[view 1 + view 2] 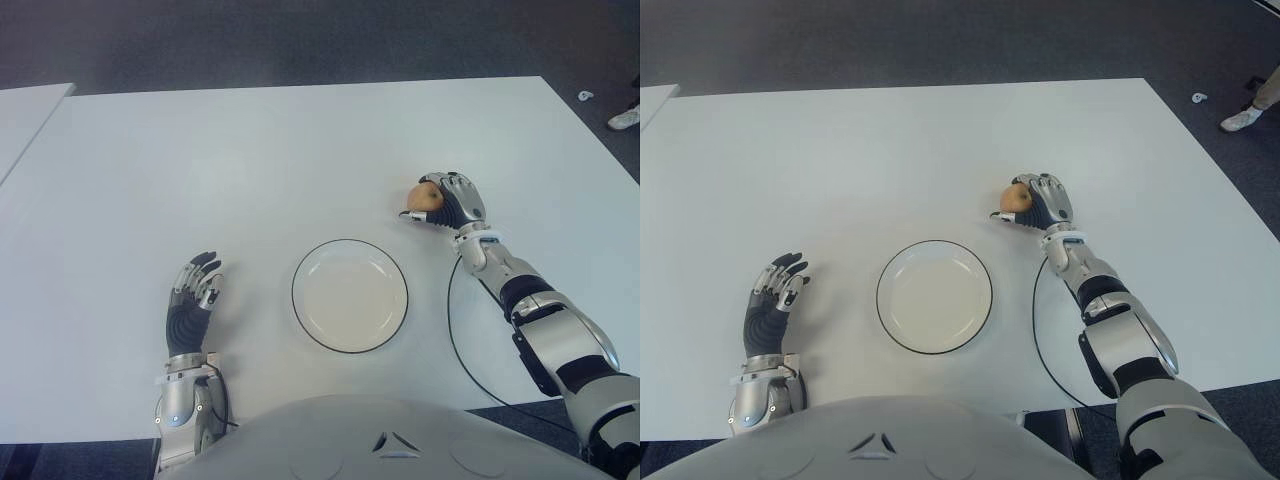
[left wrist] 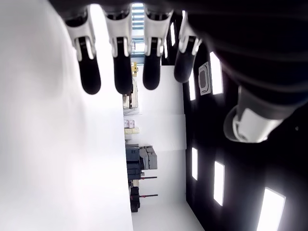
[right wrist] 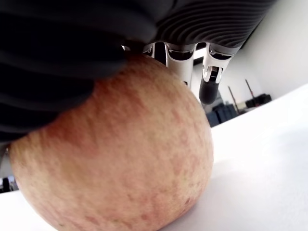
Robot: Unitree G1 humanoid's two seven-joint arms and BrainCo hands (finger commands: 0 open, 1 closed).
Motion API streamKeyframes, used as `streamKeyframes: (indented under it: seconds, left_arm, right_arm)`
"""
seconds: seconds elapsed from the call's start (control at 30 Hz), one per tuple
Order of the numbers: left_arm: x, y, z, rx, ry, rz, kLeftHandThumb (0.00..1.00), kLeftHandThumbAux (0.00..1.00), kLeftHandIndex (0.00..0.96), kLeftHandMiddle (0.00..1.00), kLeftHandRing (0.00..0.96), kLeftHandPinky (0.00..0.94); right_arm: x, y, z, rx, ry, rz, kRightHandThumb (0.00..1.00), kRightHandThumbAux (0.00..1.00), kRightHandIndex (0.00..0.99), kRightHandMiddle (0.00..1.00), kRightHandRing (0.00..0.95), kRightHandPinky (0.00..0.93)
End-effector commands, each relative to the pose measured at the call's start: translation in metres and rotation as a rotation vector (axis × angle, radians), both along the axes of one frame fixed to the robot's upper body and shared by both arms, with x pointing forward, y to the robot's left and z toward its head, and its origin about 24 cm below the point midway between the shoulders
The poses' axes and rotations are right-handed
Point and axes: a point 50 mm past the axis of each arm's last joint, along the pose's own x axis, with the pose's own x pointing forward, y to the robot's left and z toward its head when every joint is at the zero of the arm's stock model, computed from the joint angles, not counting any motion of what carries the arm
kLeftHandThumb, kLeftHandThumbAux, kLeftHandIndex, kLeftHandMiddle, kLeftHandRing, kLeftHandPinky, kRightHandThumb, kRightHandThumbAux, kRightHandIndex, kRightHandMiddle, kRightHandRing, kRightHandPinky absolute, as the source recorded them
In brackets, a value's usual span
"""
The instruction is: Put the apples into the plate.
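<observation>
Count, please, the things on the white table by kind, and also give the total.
Apple: 1, held in the right robot hand
Plate: 1, nothing on it
Black cable: 1
Robot hands: 2; the left robot hand, left of the plate, holds nothing
Total: 5

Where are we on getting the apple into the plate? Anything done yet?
Nothing delivered yet: the plate holds nothing. In hand: the right hand is closed around the apple, beyond the plate on its right; the right wrist view shows the fruit at the table surface. Left: carry it over and release. The left hand, fingers open, shows left of the plate.
</observation>
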Motion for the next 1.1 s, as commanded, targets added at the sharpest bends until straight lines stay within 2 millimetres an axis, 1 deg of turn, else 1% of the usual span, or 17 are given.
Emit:
streamKeyframes:
  seconds: [0.03,0.2,0.33,0.43,0.57,0.8,0.93,1.1]
  left_arm:
    - [-0.011,-0.007,-0.013,-0.052,0.085,-0.003,0.302,0.509,0.219,0.216,0.244,0.278]
    - [-0.011,-0.008,-0.01,-0.056,0.071,-0.001,0.308,0.503,0.222,0.218,0.243,0.278]
    - [-0.011,-0.009,-0.009,-0.059,0.055,0.0,0.31,0.492,0.227,0.219,0.243,0.281]
    - [-0.011,-0.01,-0.008,-0.059,0.044,-0.004,0.309,0.488,0.23,0.218,0.241,0.281]
    - [-0.011,-0.011,-0.007,-0.059,0.049,0.001,0.311,0.489,0.232,0.217,0.241,0.283]
    - [-0.01,-0.013,-0.005,-0.056,0.018,-0.002,0.32,0.492,0.238,0.217,0.244,0.287]
    - [-0.01,-0.013,-0.004,-0.051,0.012,-0.005,0.309,0.492,0.242,0.22,0.244,0.288]
    - [-0.009,-0.014,-0.005,-0.06,0.018,0.001,0.309,0.489,0.245,0.222,0.245,0.289]
  right_arm:
    - [-0.012,0.0,-0.014,-0.003,0.017,0.001,0.614,0.521,0.634,0.722,0.708,0.764]
    - [-0.012,-0.001,-0.014,0.012,-0.004,-0.024,0.696,0.559,0.684,0.776,0.768,0.824]
    - [-0.011,-0.001,-0.014,0.016,-0.004,-0.036,0.785,0.616,0.745,0.82,0.808,0.851]
    - [-0.01,-0.002,-0.013,0.015,0.003,-0.041,0.822,0.64,0.774,0.84,0.827,0.859]
    - [-0.007,-0.002,-0.013,-0.004,0.031,-0.038,0.842,0.659,0.799,0.861,0.847,0.863]
    - [-0.004,-0.004,-0.012,0.008,0.107,-0.046,0.858,0.683,0.824,0.871,0.851,0.825]
    - [-0.002,-0.005,-0.012,0.003,0.141,-0.045,0.845,0.697,0.829,0.865,0.841,0.762]
    - [-0.001,-0.006,-0.011,-0.001,0.147,-0.043,0.833,0.707,0.834,0.866,0.834,0.714]
